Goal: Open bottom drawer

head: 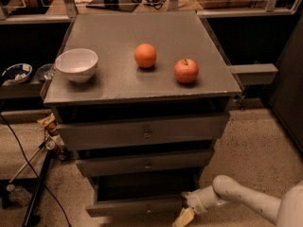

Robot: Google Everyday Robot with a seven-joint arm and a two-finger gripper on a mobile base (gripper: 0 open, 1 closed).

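A white round bowl (pixel 76 64), a round orange fruit (pixel 145 55) and a red apple (pixel 186 70) sat on the grey metal cabinet top (pixel 118 86). Lowest down, the thin grey bottom drawer (pixel 132 206) stood partly pulled out. The tan-tipped gripper (pixel 183 216) hung at the drawer's right end; it was open.

White bowl (pixel 76 64), orange (pixel 145 55), apple (pixel 186 70) atop cabinet (pixel 123 82)
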